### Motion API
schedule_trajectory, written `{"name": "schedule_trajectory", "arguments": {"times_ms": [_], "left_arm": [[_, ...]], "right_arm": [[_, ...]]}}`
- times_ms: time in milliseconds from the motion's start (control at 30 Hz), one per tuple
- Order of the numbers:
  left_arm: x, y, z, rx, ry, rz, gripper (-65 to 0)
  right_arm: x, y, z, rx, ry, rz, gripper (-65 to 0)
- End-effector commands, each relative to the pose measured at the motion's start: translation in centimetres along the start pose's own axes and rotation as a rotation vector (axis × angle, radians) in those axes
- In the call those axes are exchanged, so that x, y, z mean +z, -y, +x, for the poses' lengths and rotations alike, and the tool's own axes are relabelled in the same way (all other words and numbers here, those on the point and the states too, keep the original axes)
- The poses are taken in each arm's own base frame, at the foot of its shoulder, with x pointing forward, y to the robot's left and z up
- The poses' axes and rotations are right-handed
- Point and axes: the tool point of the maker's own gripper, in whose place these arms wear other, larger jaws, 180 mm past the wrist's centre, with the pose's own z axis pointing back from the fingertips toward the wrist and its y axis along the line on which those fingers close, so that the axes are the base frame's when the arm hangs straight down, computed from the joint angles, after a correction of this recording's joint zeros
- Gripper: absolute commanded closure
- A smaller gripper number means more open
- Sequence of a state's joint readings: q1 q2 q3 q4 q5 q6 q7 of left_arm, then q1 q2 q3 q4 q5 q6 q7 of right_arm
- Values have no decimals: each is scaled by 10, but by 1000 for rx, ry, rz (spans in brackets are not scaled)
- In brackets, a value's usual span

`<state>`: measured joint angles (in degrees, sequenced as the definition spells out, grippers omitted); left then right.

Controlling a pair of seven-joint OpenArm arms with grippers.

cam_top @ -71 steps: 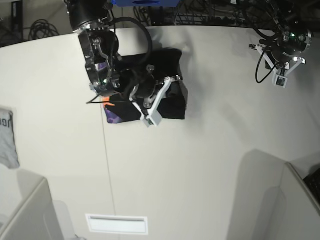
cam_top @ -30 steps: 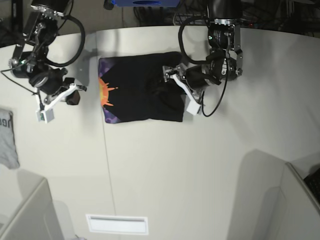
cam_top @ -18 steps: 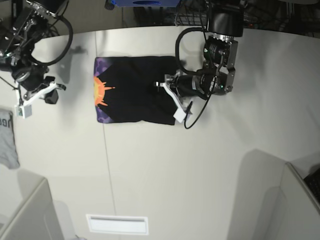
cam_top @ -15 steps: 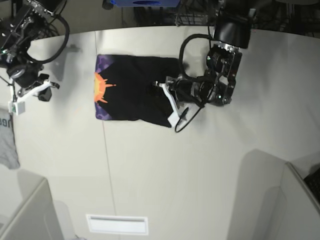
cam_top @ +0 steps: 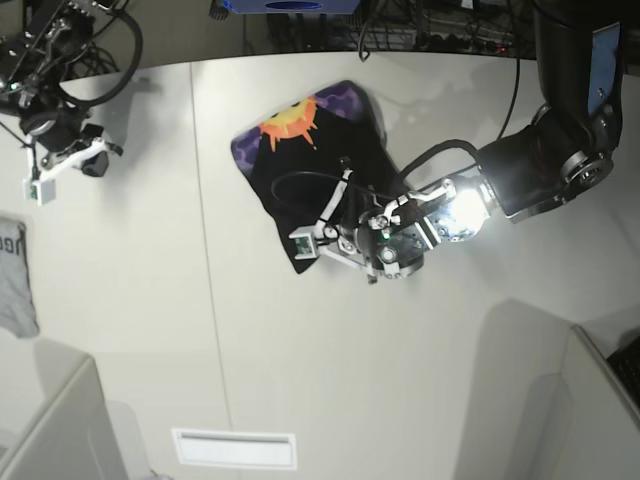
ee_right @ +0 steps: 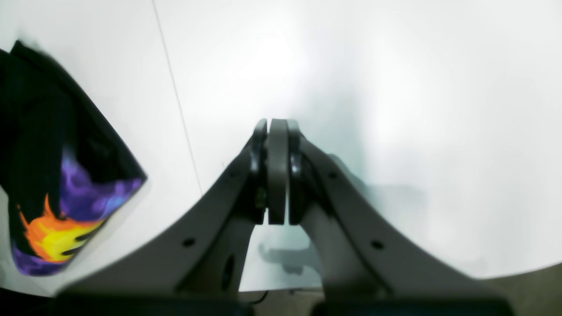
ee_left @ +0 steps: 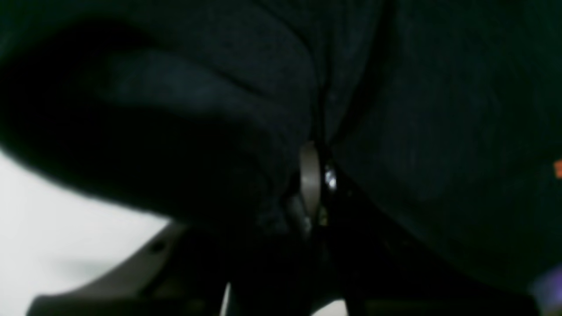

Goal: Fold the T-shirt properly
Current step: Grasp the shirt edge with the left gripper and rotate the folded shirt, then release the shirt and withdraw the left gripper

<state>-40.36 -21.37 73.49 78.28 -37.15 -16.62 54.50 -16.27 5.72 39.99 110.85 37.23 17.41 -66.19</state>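
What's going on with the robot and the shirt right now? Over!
Left gripper shut on the T-shirt, pinching black cloth. Right gripper shut, empty, off to the side. Shirt folded, skewed on the table, sun print showing. Nothing in the way.

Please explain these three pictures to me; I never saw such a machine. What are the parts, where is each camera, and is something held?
This is a robot with two arms working at a white table. One picture is from a camera above that sees the whole table. The other two come from small cameras on the wrists, each looking along its own hand.

On the table lies a black T-shirt with an orange sun print on purple. At the far left edge of the overhead picture there is also a small grey cloth.

The left hand, on the right side of the overhead picture, is closed on the T-shirt. Its wrist picture is almost all dark cloth, pinched at the hand's tips.

The right hand is closed and holds nothing. It is above bare table, with a corner of the T-shirt beside it.
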Motion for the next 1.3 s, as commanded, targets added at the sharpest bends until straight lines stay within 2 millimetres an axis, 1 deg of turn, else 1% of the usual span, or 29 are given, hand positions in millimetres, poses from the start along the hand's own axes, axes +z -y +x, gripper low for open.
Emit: {"name": "schedule_trajectory", "arguments": {"times_ms": [0, 67, 167, 200, 267, 333, 433, 533, 600, 700, 767, 833, 867, 1000, 1100, 1233, 1267], "left_arm": [[-4, -5, -8, -46, -35, 48, 0], [-10, 3, 5, -118, -14, 60, 0], [-13, 5, 21, -230, 18, 96, 0], [-13, 7, 23, -270, 22, 91, 0], [-17, 17, 26, -367, 12, 73, 0], [-19, 22, 31, -451, 1, 83, 0], [-27, 31, 30, -559, -30, 106, 0], [-30, 38, 31, -629, -45, 104, 0], [-29, 37, 32, -598, -31, 102, 0], [-23, 26, 38, -529, -2, 118, 0], [-21, 22, 37, -492, 3, 124, 0], [-20, 16, 30, -472, -33, 137, 0], [-19, 14, 28, -469, -41, 142, 0], [-20, 20, 27, -475, -40, 137, 0], [-19, 21, 30, -478, -35, 139, 0], [-16, 15, 34, -481, -32, 153, 0], [-13, 9, 37, -484, -31, 167, 0]], "right_arm": [[4, 1, 4, -9, 29, 2, 0], [7, 8, 0, -42, 33, -14, 0], [11, 15, -1, -65, 41, -34, 0], [11, 15, -2, -67, 36, -34, 0], [11, 16, -6, -67, 30, -37, 0], [12, 17, -8, -67, 24, -39, 0], [11, 17, -10, -69, 21, -39, 0], [10, 14, -13, -84, 19, -31, 0], [9, 13, -13, -86, 19, -29, 0], [9, 13, -13, -86, 19, -29, 0], [9, 13, -13, -85, 18, -28, 0], [9, 13, -13, -85, 19, -28, 0], [9, 12, -13, -83, 18, -25, 0], [7, 9, -11, -80, 20, -19, 0], [7, 9, -11, -80, 20, -19, 0], [8, 10, -13, -80, 17, -20, 0], [8, 10, -13, -80, 17, -20, 0]]}}
